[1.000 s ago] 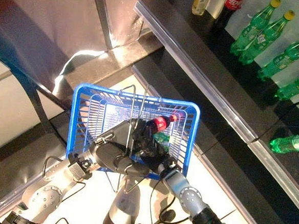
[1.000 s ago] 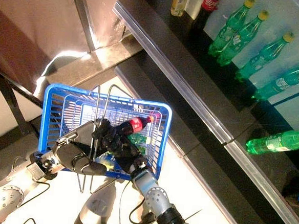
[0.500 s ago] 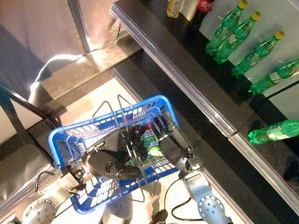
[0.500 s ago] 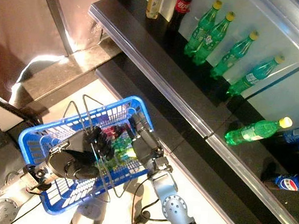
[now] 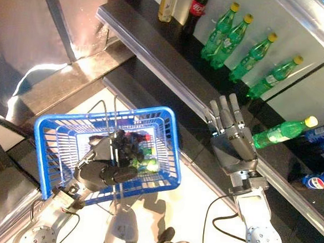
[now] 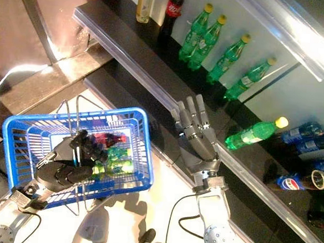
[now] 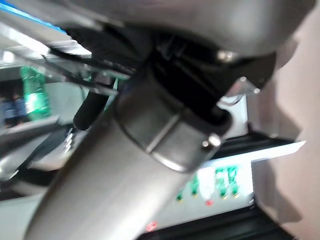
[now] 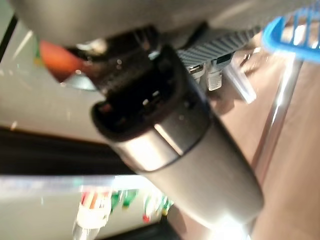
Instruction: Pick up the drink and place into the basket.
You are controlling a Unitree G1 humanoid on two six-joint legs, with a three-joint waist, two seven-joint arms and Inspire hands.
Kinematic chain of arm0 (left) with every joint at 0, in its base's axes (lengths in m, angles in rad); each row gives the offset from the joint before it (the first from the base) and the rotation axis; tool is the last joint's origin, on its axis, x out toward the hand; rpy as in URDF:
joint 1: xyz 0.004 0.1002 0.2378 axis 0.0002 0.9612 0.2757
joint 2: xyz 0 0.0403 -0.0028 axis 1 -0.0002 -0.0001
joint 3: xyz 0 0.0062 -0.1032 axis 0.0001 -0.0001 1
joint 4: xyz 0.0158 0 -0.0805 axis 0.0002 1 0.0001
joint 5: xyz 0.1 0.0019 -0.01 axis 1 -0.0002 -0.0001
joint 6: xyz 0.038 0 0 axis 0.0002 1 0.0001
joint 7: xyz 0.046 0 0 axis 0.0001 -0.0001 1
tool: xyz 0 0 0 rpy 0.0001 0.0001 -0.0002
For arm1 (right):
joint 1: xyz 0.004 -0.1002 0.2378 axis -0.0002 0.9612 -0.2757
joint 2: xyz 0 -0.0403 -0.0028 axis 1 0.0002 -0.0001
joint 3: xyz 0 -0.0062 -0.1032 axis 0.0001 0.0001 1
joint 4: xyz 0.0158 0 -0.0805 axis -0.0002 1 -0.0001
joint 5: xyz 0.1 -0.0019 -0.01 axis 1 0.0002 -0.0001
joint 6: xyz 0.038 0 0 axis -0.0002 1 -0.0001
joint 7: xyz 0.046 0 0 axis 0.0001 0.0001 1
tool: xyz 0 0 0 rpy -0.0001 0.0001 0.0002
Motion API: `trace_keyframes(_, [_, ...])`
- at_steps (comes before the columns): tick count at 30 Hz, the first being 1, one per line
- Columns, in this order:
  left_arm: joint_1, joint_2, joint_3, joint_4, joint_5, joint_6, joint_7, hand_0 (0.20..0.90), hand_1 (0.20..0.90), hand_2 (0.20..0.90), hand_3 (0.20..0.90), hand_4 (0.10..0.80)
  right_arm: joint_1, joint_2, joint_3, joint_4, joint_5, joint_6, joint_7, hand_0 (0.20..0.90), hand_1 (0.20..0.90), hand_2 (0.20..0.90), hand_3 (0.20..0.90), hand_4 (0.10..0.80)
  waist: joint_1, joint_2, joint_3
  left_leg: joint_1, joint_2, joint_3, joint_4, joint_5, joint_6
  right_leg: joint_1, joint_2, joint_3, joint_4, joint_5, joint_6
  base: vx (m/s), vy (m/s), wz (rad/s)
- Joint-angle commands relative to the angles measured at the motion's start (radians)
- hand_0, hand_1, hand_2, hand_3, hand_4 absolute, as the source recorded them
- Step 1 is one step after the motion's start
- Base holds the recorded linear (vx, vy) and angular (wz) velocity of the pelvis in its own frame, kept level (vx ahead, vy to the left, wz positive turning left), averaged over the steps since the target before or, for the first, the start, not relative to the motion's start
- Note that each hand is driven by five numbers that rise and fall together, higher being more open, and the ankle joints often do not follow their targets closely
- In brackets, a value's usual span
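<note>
The blue basket (image 5: pixel 67 121) hangs in front of me at the lower left. My left hand (image 5: pixel 104 170) is shut on its thin wire handles. Inside the basket lie a dark cola bottle with a red label (image 6: pixel 102 138) and a green bottle (image 6: pixel 117 158). My right hand (image 5: pixel 231 138) is to the right of the basket, apart from it, raised over the shelf's front edge. Its fingers are straight and spread, and it holds nothing. It also shows in the right eye view (image 6: pixel 199 136).
A dark shelf unit (image 5: pixel 156 43) runs diagonally across the far side. On it stand green bottles (image 5: pixel 235 32), a cola bottle (image 5: pixel 197 4) and a yellow drink (image 5: pixel 167 2). A green bottle (image 5: pixel 284 130) and blue-labelled bottles (image 6: pixel 308 132) lie lower on the right.
My right hand has drawn away from the basket, out to the right and up. The whole view has shifted as the camera moved.
</note>
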Motion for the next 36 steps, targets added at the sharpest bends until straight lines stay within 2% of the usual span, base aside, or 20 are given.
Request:
trace_keyframes(1, [-0.152, -0.074, 0.050, -0.307, 0.032, -0.337, -0.027, 0.300, 0.300, 0.300, 0.200, 0.100, 0.013, -0.096, 0.043, -0.068, -0.141, -0.046, 0.061, 0.900, 0.900, 0.900, 0.900, 0.800, -0.040, 0.062, -0.238, 0.126, 0.022, 0.003, -0.036, -0.048, 0.048, -0.020, -0.020, 0.013, 0.005, 0.117, -0.014, 0.040, 0.072, -0.02])
trace_keyframes(3, [-0.206, -0.088, 0.022, -0.249, 0.172, -0.365, 0.202, 0.300, 0.300, 0.300, 0.200, 0.100, 0.020, -0.123, 0.056, -0.044, -0.186, -0.006, 0.061, 0.900, 0.900, 0.900, 0.900, 0.800, -0.072, 0.069, -0.258, 0.149, 0.029, 0.024, -0.049, -0.050, 0.046, -0.020, -0.022, 0.039, 0.004, 0.111, -0.018, 0.053, 0.099, -0.01])
trace_keyframes(6, [-0.186, -0.098, 0.068, -0.062, 0.196, -0.416, 0.221, 0.300, 0.300, 0.300, 0.200, 0.100, 0.060, -0.132, 0.018, 0.057, -0.222, 0.024, 0.183, 0.900, 0.900, 0.900, 0.900, 0.800, -0.109, 0.079, -0.280, 0.172, 0.042, 0.064, -0.068, -0.048, 0.039, -0.022, -0.021, 0.073, -0.006, 0.105, -0.022, 0.014, 0.077, -0.31])
trace_keyframes(8, [-0.132, -0.108, 0.127, -0.004, 0.222, -0.409, 0.242, 0.300, 0.300, 0.300, 0.200, 0.100, 0.107, -0.147, -0.019, 0.104, -0.235, 0.034, 0.259, 0.900, 0.900, 0.900, 0.900, 0.800, -0.120, 0.088, -0.291, 0.176, 0.043, 0.082, -0.074, -0.047, 0.037, -0.022, -0.027, 0.083, -0.016, 0.107, -0.021, -0.037, 0.047, -0.35])
trace_keyframes(11, [-0.080, -0.160, 0.129, 0.058, 0.262, -0.367, 0.314, 0.300, 0.300, 0.300, 0.200, 0.100, 0.141, -0.134, -0.028, 0.171, -0.334, 0.017, 0.289, 0.900, 0.900, 0.900, 0.900, 0.800, -0.133, 0.100, -0.296, 0.181, 0.048, 0.098, -0.085, -0.042, 0.038, -0.023, -0.029, 0.101, -0.032, 0.114, -0.022, -0.090, -0.002, -0.16])
trace_keyframes(13, [-0.069, -0.186, 0.108, 0.141, 0.331, -0.369, 0.383, 0.300, 0.300, 0.300, 0.200, 0.100, 0.147, -0.124, -0.021, 0.243, -0.401, 0.001, 0.280, 0.900, 0.900, 0.900, 0.900, 0.800, -0.146, 0.109, -0.300, 0.184, 0.050, 0.108, -0.091, -0.038, 0.037, -0.027, -0.029, 0.115, -0.040, 0.120, -0.023, -0.087, -0.002, -0.05])
trace_keyframes(15, [-0.059, -0.197, 0.092, 0.230, 0.365, -0.365, 0.421, 0.300, 0.300, 0.300, 0.200, 0.100, 0.158, -0.111, -0.019, 0.306, -0.463, -0.026, 0.231, 0.900, 0.900, 0.900, 0.900, 0.800, -0.159, 0.114, -0.306, 0.185, 0.051, 0.115, -0.098, -0.032, 0.036, -0.027, -0.029, 0.126, -0.051, 0.128, -0.024, -0.079, -0.009, -0.10])
trace_keyframes(18, [-0.053, -0.224, 0.073, 0.390, 0.388, -0.337, 0.466, 0.300, 0.300, 0.300, 0.200, 0.100, 0.172, -0.077, -0.039, 0.467, -0.626, -0.109, 0.080, 0.900, 0.900, 0.900, 0.900, 0.800, -0.189, 0.120, -0.320, 0.185, 0.056, 0.140, -0.103, -0.030, 0.036, -0.032, -0.029, 0.149, -0.063, 0.137, -0.029, -0.087, -0.019, -0.12])
trace_keyframes(21, [-0.055, -0.232, 0.069, 0.436, 0.411, -0.339, 0.490, 0.300, 0.300, 0.300, 0.200, 0.100, 0.174, -0.074, -0.038, 0.513, -0.689, -0.113, 0.064, 0.900, 0.900, 0.900, 0.900, 0.800, -0.197, 0.124, -0.323, 0.186, 0.058, 0.148, -0.103, -0.031, 0.034, -0.034, -0.027, 0.154, -0.064, 0.138, -0.031, -0.046, -0.004, -0.03])
trace_keyframes(22, [-0.075, -0.252, 0.051, 0.560, 0.449, -0.350, 0.545, 0.300, 0.300, 0.300, 0.200, 0.100, 0.160, -0.075, 0.000, 0.632, -0.876, -0.128, 0.003, 0.900, 0.900, 0.900, 0.900, 0.800, -0.209, 0.129, -0.330, 0.181, 0.061, 0.161, -0.103, -0.030, 0.031, -0.035, -0.029, 0.164, -0.077, 0.147, -0.031, -0.080, -0.006, -0.09])
trace_keyframes(23, [-0.088, -0.261, 0.048, 0.602, 0.462, -0.343, 0.564, 0.300, 0.300, 0.300, 0.200, 0.100, 0.150, -0.077, 0.016, 0.666, -0.913, -0.121, -0.015, 0.900, 0.900, 0.900, 0.900, 0.800, -0.211, 0.130, -0.331, 0.181, 0.061, 0.163, -0.103, -0.031, 0.030, -0.033, -0.030, 0.164, -0.083, 0.150, -0.032, -0.120, -0.019, -0.16])
trace_keyframes(24, [-0.122, -0.290, 0.036, 0.732, 0.492, -0.348, 0.577, 0.300, 0.300, 0.300, 0.200, 0.100, 0.119, -0.061, 0.057, 0.773, -0.982, -0.117, -0.075, 0.900, 0.900, 0.900, 0.900, 0.800, -0.214, 0.130, -0.336, 0.176, 0.065, 0.171, -0.103, -0.029, 0.024, -0.032, -0.031, 0.165, -0.093, 0.158, -0.032, -0.065, -0.021, -0.17])
trace_keyframes(25, [-0.138, -0.300, 0.031, 0.785, 0.509, -0.352, 0.577, 0.300, 0.300, 0.300, 0.200, 0.100, 0.101, -0.056, 0.069, 0.827, -1.017, -0.126, -0.090, 0.900, 0.900, 0.900, 0.900, 0.800, -0.214, 0.130, -0.337, 0.175, 0.065, 0.173, -0.103, -0.030, 0.023, -0.030, -0.031, 0.164, -0.098, 0.160, -0.034, -0.062, -0.028, -0.17])
trace_keyframes(28, [-0.189, -0.349, 0.024, 0.975, 0.542, -0.319, 0.598, 0.300, 0.300, 0.300, 0.200, 0.100, 0.052, -0.015, 0.103, 0.988, -1.090, -0.073, -0.159, 0.900, 0.900, 0.900, 0.900, 0.800, -0.218, 0.134, -0.344, 0.173, 0.068, 0.181, -0.103, -0.032, 0.019, -0.034, -0.033, 0.161, -0.096, 0.160, -0.034, -0.029, -0.007, -0.11])
trace_keyframes(29, [-0.208, -0.360, 0.014, 1.061, 0.561, -0.335, 0.593, 0.300, 0.300, 0.300, 0.200, 0.100, 0.036, -0.001, 0.109, 1.077, -1.128, -0.086, -0.175, 0.900, 0.900, 0.900, 0.900, 0.800, -0.221, 0.138, -0.345, 0.173, 0.070, 0.186, -0.103, -0.033, 0.020, -0.036, -0.032, 0.160, -0.092, 0.159, -0.034, -0.032, 0.008, -0.08])
trace_keyframes(30, [-0.224, -0.368, 0.011, 1.096, 0.557, -0.307, 0.607, 0.300, 0.300, 0.300, 0.200, 0.100, 0.022, 0.008, 0.112, 1.123, -1.157, -0.060, -0.205, 0.900, 0.900, 0.900, 0.900, 0.800, -0.222, 0.140, -0.346, 0.172, 0.071, 0.188, -0.103, -0.033, 0.020, -0.037, -0.032, 0.160, -0.091, 0.159, -0.034, -0.037, 0.012, -0.06])
trace_keyframes(32, [-0.257, -0.381, 0.011, 1.214, 0.551, -0.306, 0.603, 0.300, 0.300, 0.300, 0.200, 0.100, -0.007, 0.027, 0.116, 1.302, -1.204, -0.098, -0.239, 0.900, 0.900, 0.900, 0.900, 0.800, -0.229, 0.147, -0.347, 0.171, 0.071, 0.194, -0.103, -0.037, 0.022, -0.041, -0.030, 0.165, -0.090, 0.157, -0.035, -0.035, 0.021, -0.04])
trace_keyframes(36, [-0.297, -0.391, 0.016, 1.389, 0.573, -0.299, 0.584, 0.300, 0.300, 0.300, 0.200, 0.100, -0.026, 0.078, 0.072, 1.522, -1.151, -0.100, -0.253, 0.900, 0.900, 0.900, 0.900, 0.800, -0.241, 0.158, -0.355, 0.173, 0.074, 0.203, -0.103, -0.042, 0.020, -0.040, -0.029, 0.175, -0.099, 0.160, -0.035, -0.009, 0.021, -0.08])
